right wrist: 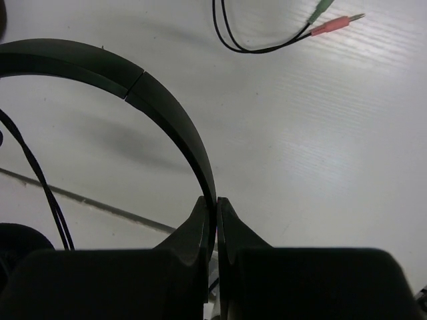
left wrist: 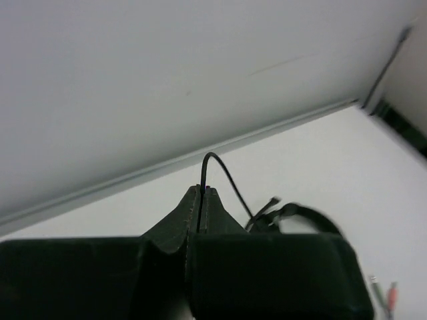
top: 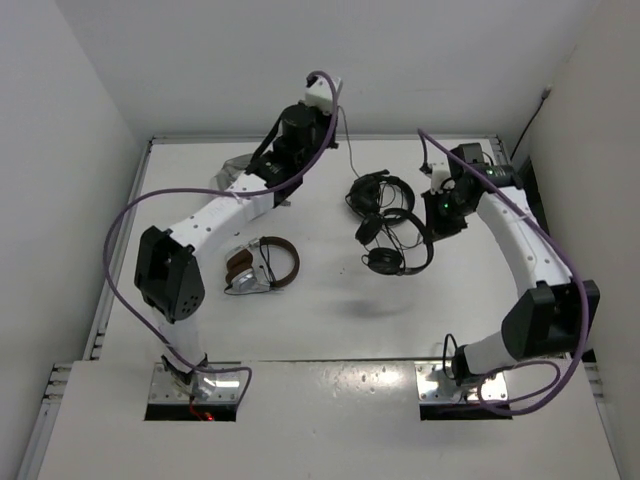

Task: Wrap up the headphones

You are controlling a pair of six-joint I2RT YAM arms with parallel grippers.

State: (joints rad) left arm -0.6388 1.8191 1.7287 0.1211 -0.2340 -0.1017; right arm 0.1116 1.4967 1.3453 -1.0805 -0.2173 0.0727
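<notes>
Pinching the long black cable (left wrist: pixel 223 173) between fully closed fingers, the left gripper (left wrist: pixel 201 197) holds it up toward the back wall, far beyond the brown-and-silver headphones (top: pixel 262 265). The right gripper (right wrist: pixel 215 207) is clamped just as tightly on the thin headband (right wrist: pixel 167 100) of the headphones (top: pixel 382 262). They hang to the right of the brown-and-silver pair, apparently lifted off the table (top: pixel 300 320), judging by the shadow beneath.

The likeliest trouble is the cable. It is thin, so it could slip from the closed tips once it is pulled taut, and a hard pull could twist the headband in the right gripper's narrow hold. The bulkier black headphones (top: pixel 372 190) sit right of the brown-and-silver pair and a little further back, close against the held set. A winding loop could snag them or their lead and drag them along.

By count there are three headsets — one slim, one bulky black, one brown-and-silver — and two arms. Two plugs show on the table, one pink (right wrist: pixel 333 25) and one green.
</notes>
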